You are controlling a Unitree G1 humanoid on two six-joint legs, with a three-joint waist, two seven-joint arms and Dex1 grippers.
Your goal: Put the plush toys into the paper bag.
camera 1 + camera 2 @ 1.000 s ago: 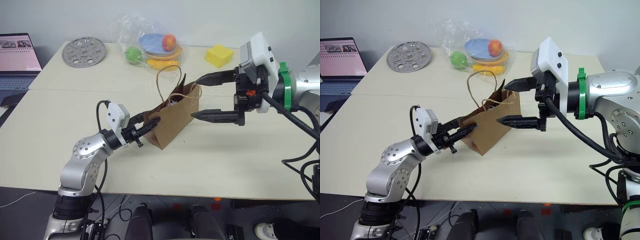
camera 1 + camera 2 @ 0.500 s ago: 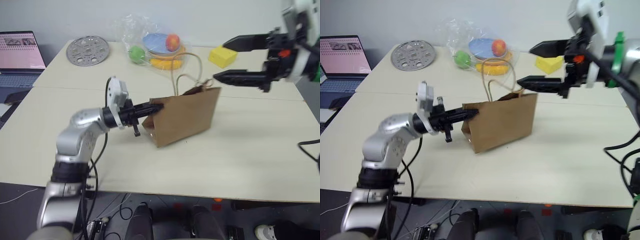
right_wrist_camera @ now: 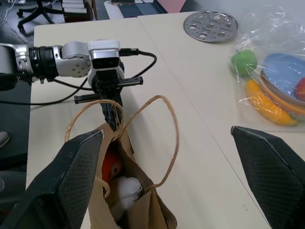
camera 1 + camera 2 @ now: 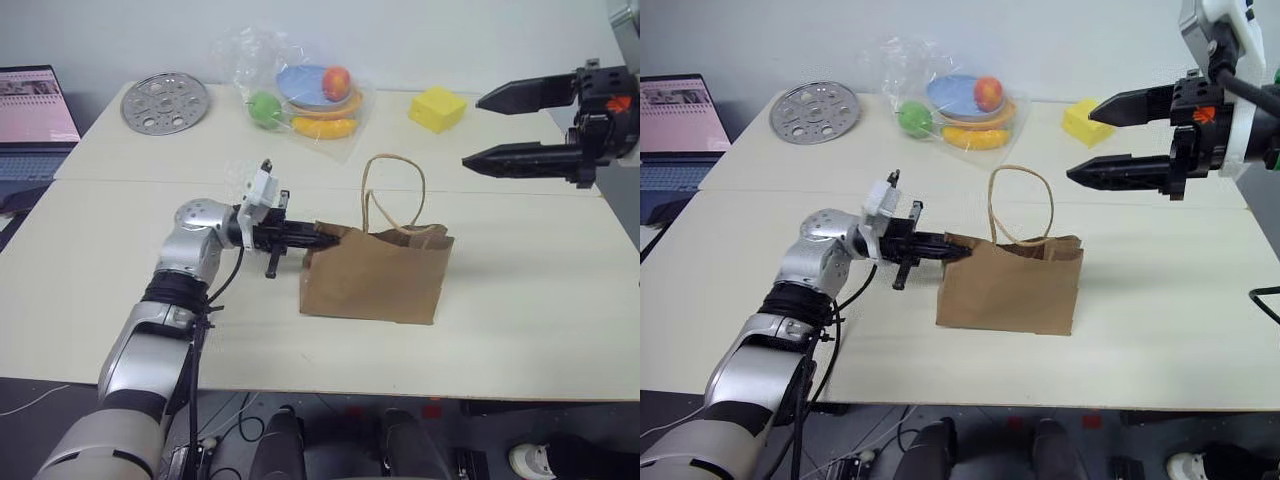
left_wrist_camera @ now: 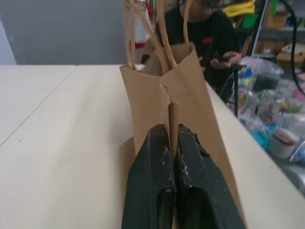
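Since a second ago, the brown kraft paper bag [image 4: 375, 278] has been pulled upright and the right gripper [image 4: 478, 132] drawn back above the table.

The bag's edge is clamped between the closed fingers of the left gripper [image 4: 943, 246], seemingly to steady it. The right jaws are spread wide, empty. The white egg-shaped plush toy [image 3: 127, 189] and orange plush toy [image 3: 110, 167] are seen inside, partly hidden.

Table [image 4: 520, 300] — paper bag [image 4: 375, 280], metal disc [image 4: 165, 102], fruit (bagged) [image 4: 305, 95], yellow block [image 4: 438, 108].
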